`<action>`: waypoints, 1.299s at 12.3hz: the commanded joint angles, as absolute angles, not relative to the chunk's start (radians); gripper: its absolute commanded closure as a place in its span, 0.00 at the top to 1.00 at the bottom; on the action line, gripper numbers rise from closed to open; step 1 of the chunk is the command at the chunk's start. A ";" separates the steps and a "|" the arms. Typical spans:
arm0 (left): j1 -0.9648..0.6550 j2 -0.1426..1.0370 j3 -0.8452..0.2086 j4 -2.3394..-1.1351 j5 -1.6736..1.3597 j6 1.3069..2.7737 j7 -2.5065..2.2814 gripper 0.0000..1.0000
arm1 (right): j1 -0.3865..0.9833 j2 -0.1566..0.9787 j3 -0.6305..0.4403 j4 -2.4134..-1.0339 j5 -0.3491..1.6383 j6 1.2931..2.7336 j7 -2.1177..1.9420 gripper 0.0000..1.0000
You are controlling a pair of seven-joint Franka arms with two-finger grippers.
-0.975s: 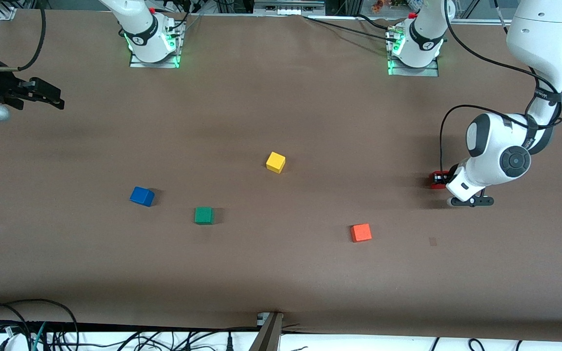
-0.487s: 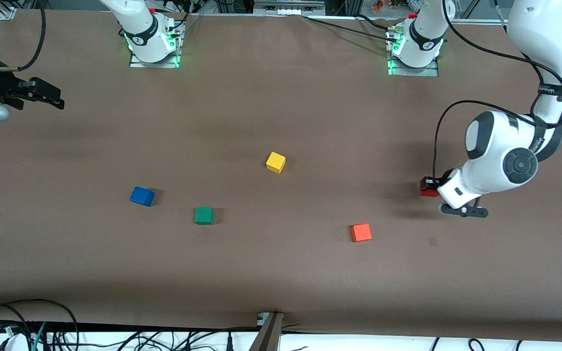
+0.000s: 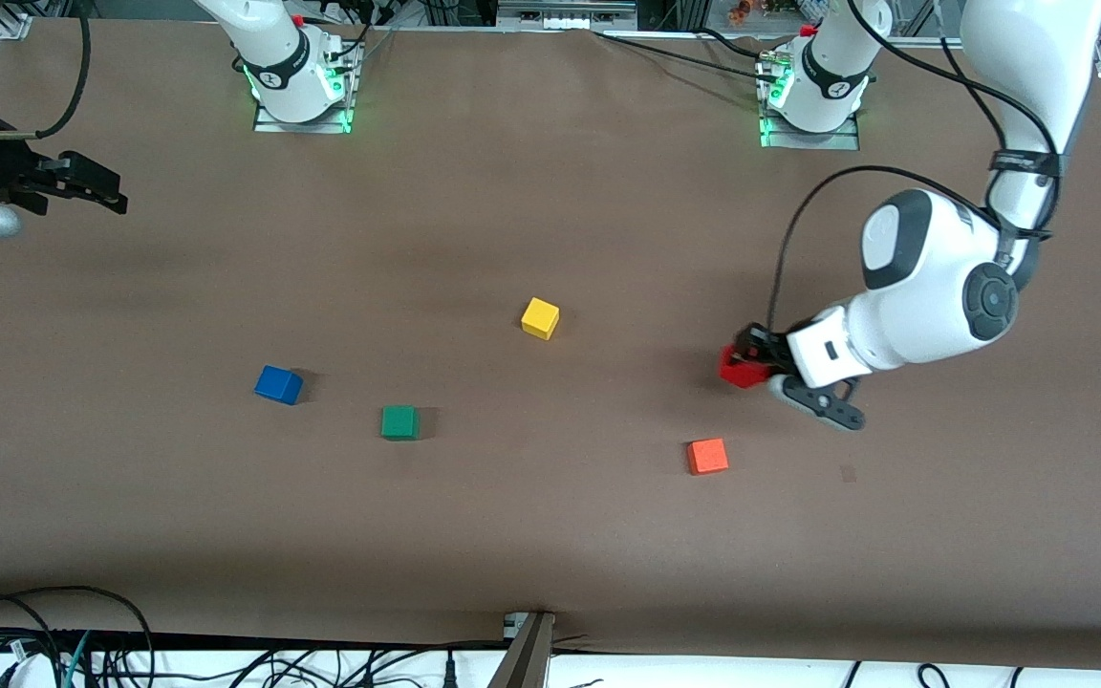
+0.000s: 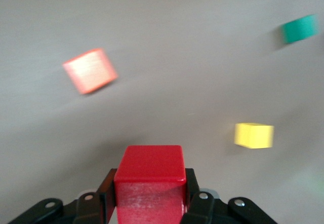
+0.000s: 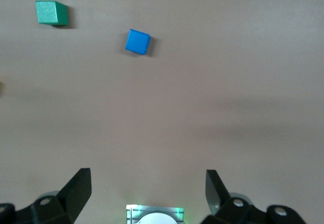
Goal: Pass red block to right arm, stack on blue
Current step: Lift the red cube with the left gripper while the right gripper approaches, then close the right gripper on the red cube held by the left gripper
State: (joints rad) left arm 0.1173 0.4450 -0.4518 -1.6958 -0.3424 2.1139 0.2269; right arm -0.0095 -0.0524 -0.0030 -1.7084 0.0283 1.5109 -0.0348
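My left gripper (image 3: 749, 361) is shut on the red block (image 3: 738, 367) and holds it in the air over the table, above the orange-red cube's area. In the left wrist view the red block (image 4: 149, 183) sits clamped between the two black fingers (image 4: 104, 196). The blue cube (image 3: 278, 384) rests on the table toward the right arm's end; it also shows in the right wrist view (image 5: 137, 41). My right gripper (image 3: 92, 189) waits open and empty over the table's edge at the right arm's end, its fingers (image 5: 76, 189) wide apart.
A yellow cube (image 3: 540, 317) lies mid-table, a green cube (image 3: 399, 421) beside the blue one, an orange-red cube (image 3: 707, 456) nearer the front camera than the held block. The two arm bases (image 3: 300, 81) stand along the table's back edge.
My left arm has lifted and carried the red block toward the table's middle, away from the left arm's end. The right arm has not moved.
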 commanded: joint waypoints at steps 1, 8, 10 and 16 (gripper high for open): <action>0.107 0.501 -0.546 -1.606 -0.521 2.112 0.329 0.00 | -0.006 -0.048 0.002 -1.690 0.159 1.444 -0.023 1.00; -0.129 0.620 -0.571 -1.304 -0.765 2.284 0.550 0.00 | -0.024 0.222 -0.006 -1.695 0.896 1.445 -0.028 1.00; -0.185 0.640 -0.572 -1.249 -0.814 2.336 0.630 0.00 | -0.034 0.306 -0.006 -1.695 1.143 1.423 -0.037 1.00; -0.330 0.693 -0.572 -1.152 -0.882 2.543 0.738 0.00 | -0.015 0.413 0.003 -1.750 1.489 1.413 0.021 1.00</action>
State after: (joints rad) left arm -0.2779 0.6481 -0.5739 -1.2220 -0.8495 2.4832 0.6966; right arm -0.0182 0.3886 -0.0023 -1.7308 1.4049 1.4278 -0.0058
